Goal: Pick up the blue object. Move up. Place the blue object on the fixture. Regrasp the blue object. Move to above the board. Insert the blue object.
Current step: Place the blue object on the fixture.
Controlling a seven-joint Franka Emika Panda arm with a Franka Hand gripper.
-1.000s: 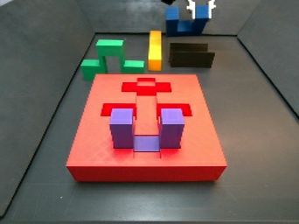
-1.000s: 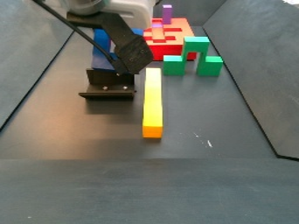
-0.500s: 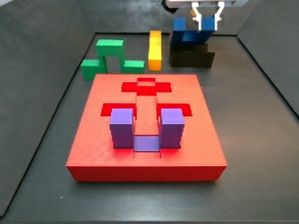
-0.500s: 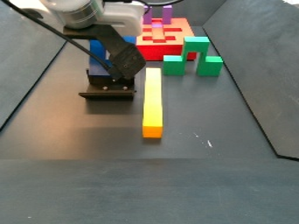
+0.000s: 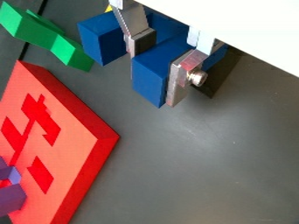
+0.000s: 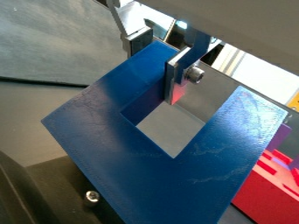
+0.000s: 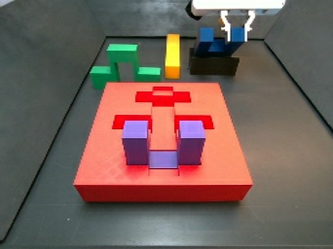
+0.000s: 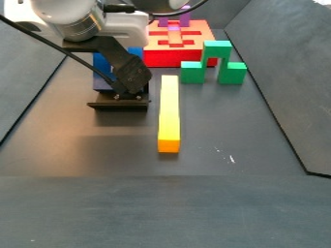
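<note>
The dark blue U-shaped object point(image 7: 208, 43) is held just over the black fixture point(image 7: 215, 65) at the far right of the floor; it also shows in the other side view point(image 8: 106, 60). My gripper point(image 7: 236, 29) stands over it from above, shut on one prong. In both wrist views the silver fingers clamp that prong point(image 5: 155, 77), with the gripper point(image 5: 163, 57) round it, and the U-shaped gap faces the camera point(image 6: 140, 157). The red board point(image 7: 163, 136) lies in the middle of the floor, apart from the gripper.
A lighter purple U-shaped block point(image 7: 163, 144) sits in the board's near recess. Green blocks point(image 7: 117, 60) and a long yellow bar point(image 7: 173, 53) lie left of the fixture point(image 8: 119, 100). The yellow bar point(image 8: 168, 111) lies right beside the fixture. Dark walls ring the floor.
The gripper has come down with the blue object, from above the fixture to just over it. Nothing else moved.
</note>
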